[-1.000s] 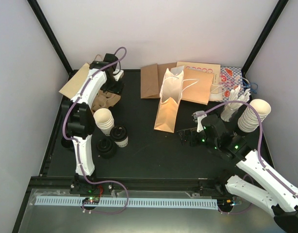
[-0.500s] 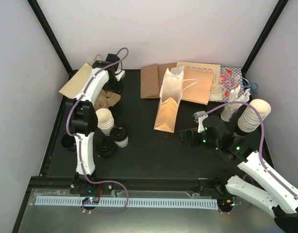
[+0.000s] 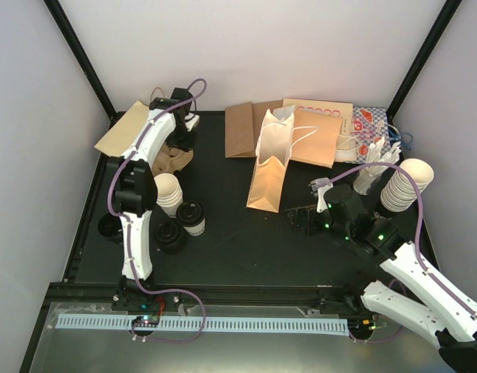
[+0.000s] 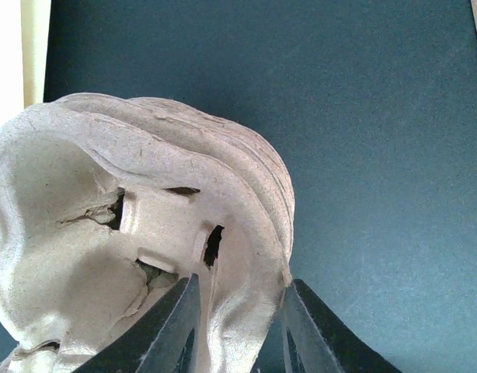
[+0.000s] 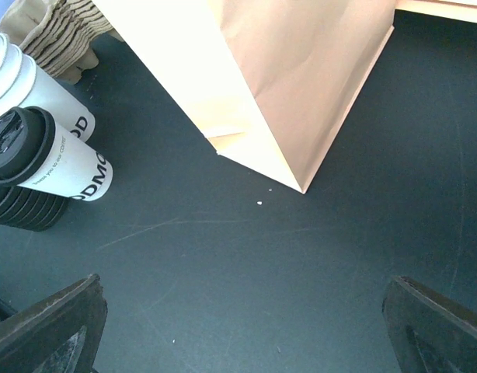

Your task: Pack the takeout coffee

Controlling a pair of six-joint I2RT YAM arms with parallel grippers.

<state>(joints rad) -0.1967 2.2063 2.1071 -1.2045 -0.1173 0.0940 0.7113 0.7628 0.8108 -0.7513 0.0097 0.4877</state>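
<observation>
One coffee is standing ahead-left of the right gripper, which is gaping wide; left gripper is pinching the carrier rim, narrower than a second ago.

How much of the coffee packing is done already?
Nothing is packed yet: a lidded coffee cup stands on the table, outside the tan paper bag. In hand, the left pincer pinches the edge of the brown pulp carrier; the right pincer hangs open and empty. Left: probably loading the coffee into carrier and bag.
</observation>
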